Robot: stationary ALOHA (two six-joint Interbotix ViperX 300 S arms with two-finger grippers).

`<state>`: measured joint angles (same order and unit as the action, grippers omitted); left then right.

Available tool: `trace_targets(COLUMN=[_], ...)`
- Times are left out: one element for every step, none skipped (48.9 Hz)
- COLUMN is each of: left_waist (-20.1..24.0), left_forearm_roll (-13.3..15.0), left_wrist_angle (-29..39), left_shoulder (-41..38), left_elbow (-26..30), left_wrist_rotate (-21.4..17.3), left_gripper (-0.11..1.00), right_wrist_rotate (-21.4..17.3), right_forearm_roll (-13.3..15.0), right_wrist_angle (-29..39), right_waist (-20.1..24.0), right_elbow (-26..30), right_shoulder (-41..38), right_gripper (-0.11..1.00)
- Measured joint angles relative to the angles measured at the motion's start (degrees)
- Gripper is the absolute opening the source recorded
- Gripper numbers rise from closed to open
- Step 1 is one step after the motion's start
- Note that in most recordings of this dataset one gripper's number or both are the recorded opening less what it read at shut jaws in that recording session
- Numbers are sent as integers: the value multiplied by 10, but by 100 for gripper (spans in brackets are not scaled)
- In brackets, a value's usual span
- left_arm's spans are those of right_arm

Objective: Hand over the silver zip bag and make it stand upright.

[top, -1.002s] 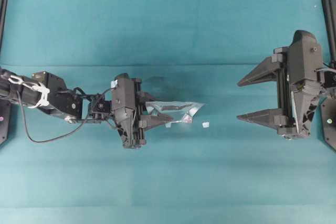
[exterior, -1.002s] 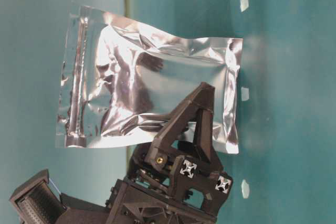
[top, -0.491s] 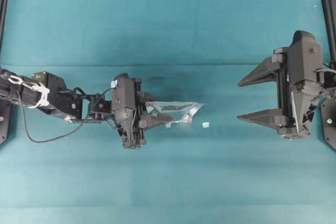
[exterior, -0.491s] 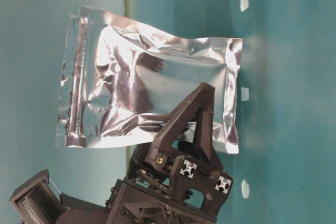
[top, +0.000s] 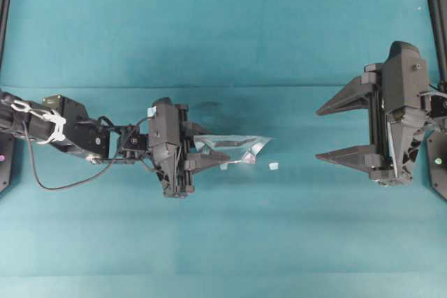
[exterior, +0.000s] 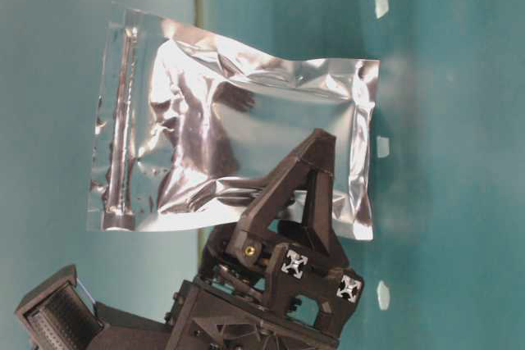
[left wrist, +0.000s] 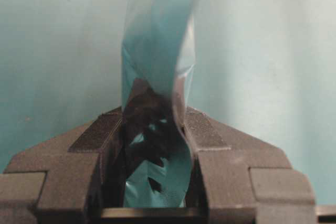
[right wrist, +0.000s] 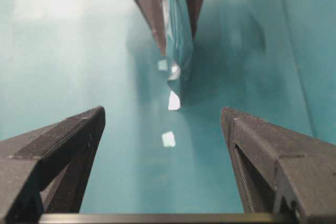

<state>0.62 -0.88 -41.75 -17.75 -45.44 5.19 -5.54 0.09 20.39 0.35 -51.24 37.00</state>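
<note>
The silver zip bag (top: 234, 149) is a crinkled foil pouch held edge-up above the teal table by my left gripper (top: 204, 151), which is shut on its near end. In the table-level view the bag (exterior: 238, 145) faces broadside with its zip strip at the left and the gripper's finger (exterior: 299, 194) in front of it. In the left wrist view the bag (left wrist: 157, 51) rises from between the shut jaws. My right gripper (top: 323, 132) is open and empty at the right, facing the bag (right wrist: 176, 24) across a gap.
A tiny pale scrap (top: 274, 166) lies on the teal cloth between the two grippers; it also shows in the right wrist view (right wrist: 168, 139). Black frame posts stand at the far left and right edges.
</note>
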Motion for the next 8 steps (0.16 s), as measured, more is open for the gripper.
trace_targets(left_waist=[-1, -1, -1, -1, -1, -1, -1, -1], left_forearm_roll=[0, -1, 0, -1, 0, -1, 0, -1], left_wrist_angle=[1, 1, 0, 0, 0, 1, 0, 0], left_shoulder=[0, 0, 0, 0, 0, 0, 0, 0], left_elbow=[0, -1, 0, -1, 0, 0, 0, 0], left_wrist_rotate=[0, 0, 1, 1, 1, 1, 0, 1], left_gripper=[20, 20, 20, 20, 20, 20, 20, 20], right_wrist_rotate=[0, 0, 1, 1, 0, 1, 1, 1], right_forearm_roll=[1, 0, 0, 0, 1, 0, 0, 1], right_wrist_angle=[0, 0, 0, 1, 0, 0, 1, 1], right_waist=[-1, -1, -1, -1, -1, -1, -1, -1], right_elbow=[0, -1, 0, 0, -1, -1, -1, 0], right_shoulder=[0, 0, 0, 0, -1, 0, -1, 0], right_gripper=[96, 96, 96, 96, 96, 96, 96, 96])
